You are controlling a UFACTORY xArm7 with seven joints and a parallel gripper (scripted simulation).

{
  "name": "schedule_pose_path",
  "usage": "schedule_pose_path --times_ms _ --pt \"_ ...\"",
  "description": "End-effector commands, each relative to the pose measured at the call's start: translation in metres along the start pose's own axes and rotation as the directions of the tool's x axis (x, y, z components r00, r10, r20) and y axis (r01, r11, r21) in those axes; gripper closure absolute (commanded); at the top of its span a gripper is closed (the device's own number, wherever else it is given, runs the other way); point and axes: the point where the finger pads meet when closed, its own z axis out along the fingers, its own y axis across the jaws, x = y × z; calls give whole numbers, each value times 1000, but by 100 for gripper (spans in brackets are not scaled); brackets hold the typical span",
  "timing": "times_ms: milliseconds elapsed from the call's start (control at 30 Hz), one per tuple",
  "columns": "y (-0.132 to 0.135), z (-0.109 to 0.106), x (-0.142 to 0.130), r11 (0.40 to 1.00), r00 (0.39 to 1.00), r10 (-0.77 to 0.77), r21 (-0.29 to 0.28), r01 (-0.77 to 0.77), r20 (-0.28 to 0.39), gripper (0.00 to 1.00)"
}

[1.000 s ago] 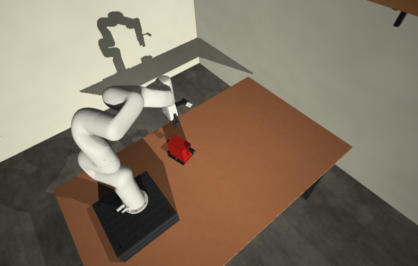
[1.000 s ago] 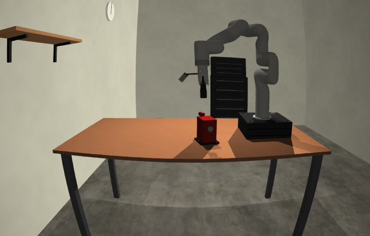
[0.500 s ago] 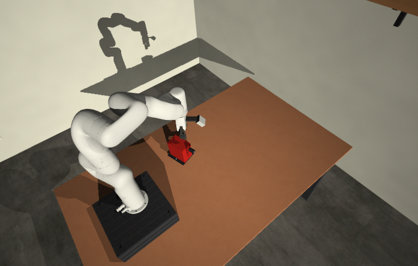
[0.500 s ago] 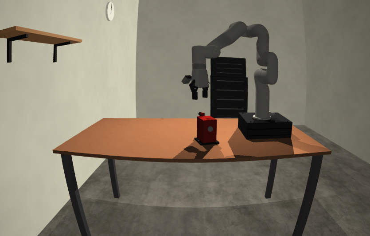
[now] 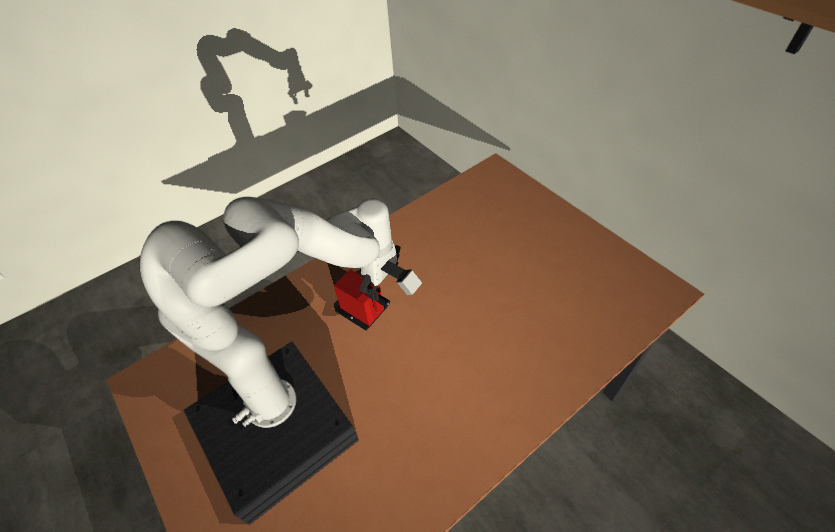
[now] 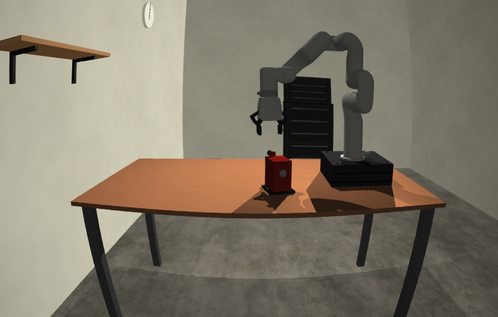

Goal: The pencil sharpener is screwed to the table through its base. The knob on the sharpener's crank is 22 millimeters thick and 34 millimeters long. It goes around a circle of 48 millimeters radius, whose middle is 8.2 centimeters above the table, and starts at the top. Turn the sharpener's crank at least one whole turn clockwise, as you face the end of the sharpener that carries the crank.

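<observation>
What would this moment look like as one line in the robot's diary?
phase: approach | gripper: open, empty, above knob | sharpener: untouched
</observation>
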Motion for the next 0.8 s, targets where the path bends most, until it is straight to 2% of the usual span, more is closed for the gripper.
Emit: schedule_pose_path --times_ms 0,267,300,767 --pt "1 0 7 998 998 58 8 -58 -6 0" --pt "2 0 7 998 998 60 8 -59 -6 0" --pt "2 0 7 998 998 60 8 -59 -6 100" --pt "2 0 7 998 998 60 8 -59 -6 100"
